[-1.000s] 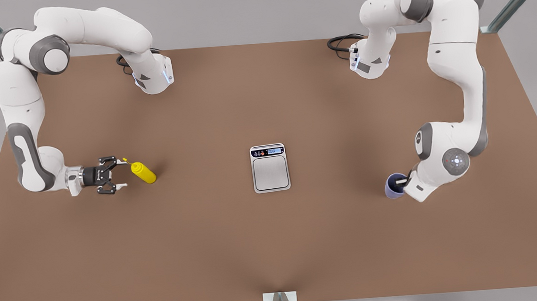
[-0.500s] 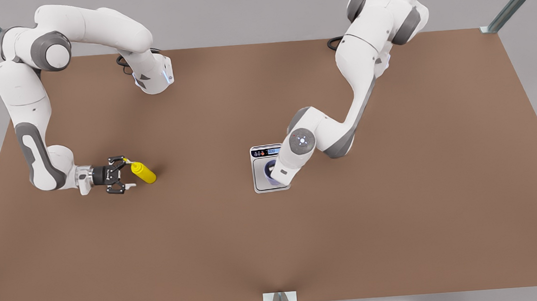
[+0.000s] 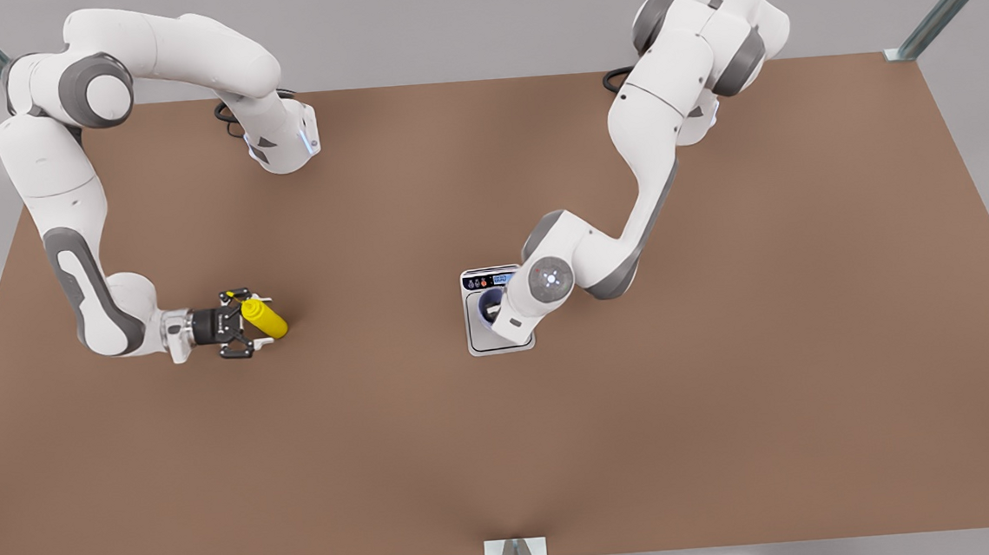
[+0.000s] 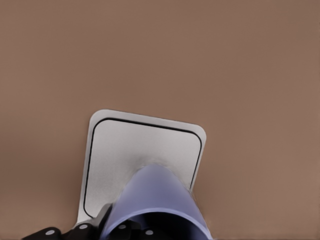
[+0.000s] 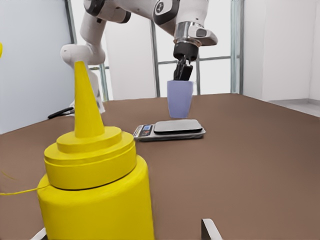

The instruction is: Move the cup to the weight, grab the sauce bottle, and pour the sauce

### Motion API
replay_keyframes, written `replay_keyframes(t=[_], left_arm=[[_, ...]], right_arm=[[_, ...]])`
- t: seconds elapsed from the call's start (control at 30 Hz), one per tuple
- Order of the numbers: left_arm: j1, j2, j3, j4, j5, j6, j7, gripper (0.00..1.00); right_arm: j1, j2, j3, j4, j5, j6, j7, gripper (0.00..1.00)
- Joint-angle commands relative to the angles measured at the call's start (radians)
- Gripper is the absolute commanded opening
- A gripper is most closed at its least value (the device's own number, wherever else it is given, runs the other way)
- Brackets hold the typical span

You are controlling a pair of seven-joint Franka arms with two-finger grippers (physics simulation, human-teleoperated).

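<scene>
The lavender-blue cup [image 5: 179, 98] hangs upright just above the plate of the weight [image 5: 170, 129], held at its rim by my left gripper [image 5: 181, 70]. The front view has that cup [image 3: 489, 306] over the weight [image 3: 483, 341] at the table's middle, partly hidden by the wrist. From the left wrist, the cup [image 4: 155, 200] covers part of the silver plate [image 4: 130, 150]. The yellow sauce bottle [image 3: 268, 320] stands on the front view's left. My right gripper [image 3: 250, 323] is open, one fingertip [image 5: 208, 227] on either side of the bottle [image 5: 95, 200].
Both arm bases sit at the table's far edge with black cables [image 3: 228, 115] beside them. A small metal bracket [image 3: 514, 551] marks the near edge. Bare brown tabletop [image 3: 383, 425] lies between the bottle and the weight.
My left arm swung the cup from the front view's right side to over the weight. My right gripper slid forward until its open fingers flank the sauce bottle.
</scene>
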Motion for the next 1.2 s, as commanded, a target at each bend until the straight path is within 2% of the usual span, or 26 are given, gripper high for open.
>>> replay_keyframes(t=[0.0, 0.03, 0.13, 0.17, 0.2, 0.23, 0.27, 0.3, 0.4, 0.47, 0.57, 0.6, 0.63, 0.67, 0.7, 0.77, 0.83, 0.93, 1.0, 1.03, 1.07, 1.1, 1.13, 1.17], left_arm=[[0.0, 0.003, 0.0, 0.0, -0.032, 0.0, -0.002, 0.88], [0.0, 0.003, 0.0, 0.0, -0.032, 0.0, -0.001, 1.0], [0.0, 0.003, 0.0, 0.0, -0.032, 0.0, -0.002, 1.0], [0.0, 0.003, 0.0, 0.0, -0.032, 0.0, -0.002, 1.0], [0.0, 0.003, 0.0, 0.0, -0.032, 0.0, -0.004, 1.0], [0.0, 0.003, 0.0, 0.0, -0.03, 0.0, -0.002, 1.0], [0.0, 0.003, 0.0, 0.0, -0.03, 0.0, -0.002, 1.0], [0.0, 0.003, 0.0, 0.0, -0.03, 0.0, -0.002, 1.0], [0.003, -0.003, 0.002, 0.003, -0.03, -0.008, 0.002, 1.0], [0.006, -0.028, 0.008, 0.005, -0.033, -0.054, -0.002, 1.0], [0.014, -0.143, 0.035, 0.005, -0.041, -0.15, -0.005, 1.0], [0.015, -0.212, 0.092, 0.006, -0.047, -0.251, -0.007, 1.0], [0.014, -0.247, 0.211, 0.084, -0.096, -0.391, -0.005, 1.0], [0.015, -0.249, 0.394, 0.224, -0.145, -0.595, 0.007, 1.0], [0.015, -0.253, 0.538, 0.271, -0.181, -0.634, 0.007, 1.0], [0.015, -0.275, 0.71, 0.273, -0.179, -0.634, 0.1, 1.0], [0.012, -0.272, 0.804, 0.271, -0.147, -0.65, 0.399, 1.0], [0.008, -0.282, 0.842, 0.275, -0.095, -0.681, 0.568, 1.0], [0.017, -0.376, 0.839, 0.273, -0.029, -0.738, 0.669, 1.0], [0.058, -0.409, 0.787, 0.273, -0.004, -0.761, 0.676, 1.0], [0.243, -0.511, 0.473, 0.227, 0.149, -0.753, 0.677, 1.0], [0.5, -0.571, 0.158, 0.14, 0.221, -0.713, 0.688, 1.0], [0.545, -0.653, 0.118, -0.038, 0.22, -0.579, 0.713, 1.0], [0.545, -0.66, 0.12, -0.083, 0.22, -0.543, 0.714, 1.0]], right_arm=[[0.0, 0.0, 0.0, 0.001, 0.0, 0.0, 0.008, 1.0], [-0.003, 0.0, 0.002, -0.001, 0.0, 0.0, 0.011, 1.0], [-0.002, 0.0, 0.012, -0.001, 0.0, 0.0, 0.011, 1.0], [0.003, 0.0, 0.014, -0.001, 0.0, 0.0, 0.013, 0.94], [0.005, 0.0, 0.022, -0.001, 0.0, 0.002, 0.013, 0.92], [0.003, 0.0, 0.028, -0.002, 0.0, 0.011, 0.013, 0.87], [0.002, -0.003, 0.028, -0.004, 0.0, 0.014, 0.015, 0.78], [0.002, -0.003, 0.028, -0.004, 0.0, 0.014, 0.021, 0.74], [0.006, -0.002, 0.028, -0.004, 0.0, 0.014, 0.022, 0.53], [0.005, -0.002, 0.028, -0.004, 0.0, 0.014, 0.022, 0.48], [0.003, -0.002, 0.028, -0.004, 0.0, 0.014, 0.022, 0.46], [0.005, -0.003, 0.028, -0.002, 0.0, 0.014, 0.024, 0.45], [0.006, -0.005, 0.028, -0.001, 0.0, 0.014, 0.027, 0.45], [0.006, -0.014, 0.029, -0.002, 0.0, 0.014, 0.047, 0.44], [0.009, -0.032, 0.032, -0.001, 0.0, 0.014, 0.062, 0.44], [0.011, -0.098, 0.071, -0.001, 0.0, 0.014, 0.157, 0.44], [0.067, -0.167, 0.094, 0.005, 0.0, 0.055, 0.264, 0.43], [0.222, -0.218, 0.097, 0.05, 0.002, 0.173, 0.435, 0.43], [0.348, -0.25, 0.104, 0.065, 0.006, 0.291, 0.567, 0.44], [0.42, -0.252, 0.106, 0.085, 0.006, 0.339, 0.629, 0.44], [0.48, -0.252, 0.106, 0.108, 0.003, 0.38, 0.688, 0.44], [0.525, -0.255, 0.106, 0.119, -0.006, 0.414, 0.74, 0.44], [0.571, -0.255, 0.104, 0.142, -0.015, 0.437, 0.768, 0.44], [0.606, -0.256, 0.104, 0.156, -0.072, 0.462, 0.832, 0.44]])
